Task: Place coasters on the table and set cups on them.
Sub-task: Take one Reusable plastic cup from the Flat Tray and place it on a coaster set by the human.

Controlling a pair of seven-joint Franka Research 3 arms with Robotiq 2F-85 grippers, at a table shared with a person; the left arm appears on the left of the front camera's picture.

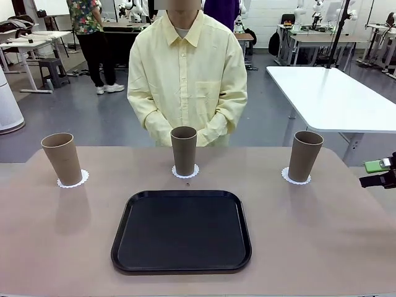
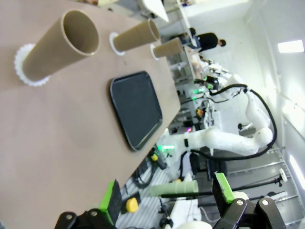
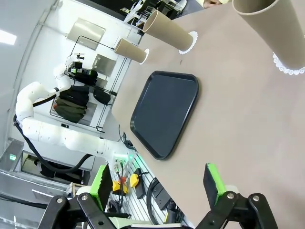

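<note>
Three grey-brown cups stand upright on the beige table (image 1: 55, 247), each on a white lacy coaster: left cup (image 1: 62, 158) on coaster (image 1: 74, 181), middle cup (image 1: 184, 150) on coaster (image 1: 185, 174), right cup (image 1: 305, 156) on coaster (image 1: 294, 178). My right gripper (image 1: 372, 174) stands open at the table's right edge, apart from the right cup. In the right wrist view its fingers (image 3: 157, 185) are spread and hold nothing, with that cup (image 3: 267, 21) ahead. My left gripper (image 2: 167, 195) is open and empty off the table's edge, the nearest cup (image 2: 59, 45) far ahead.
A black square tray (image 1: 181, 230) lies empty at the table's middle front. A person in a yellow shirt (image 1: 185, 74) stands at the far side, hands together behind the middle cup. A white table (image 1: 328, 93) stands beyond at the right.
</note>
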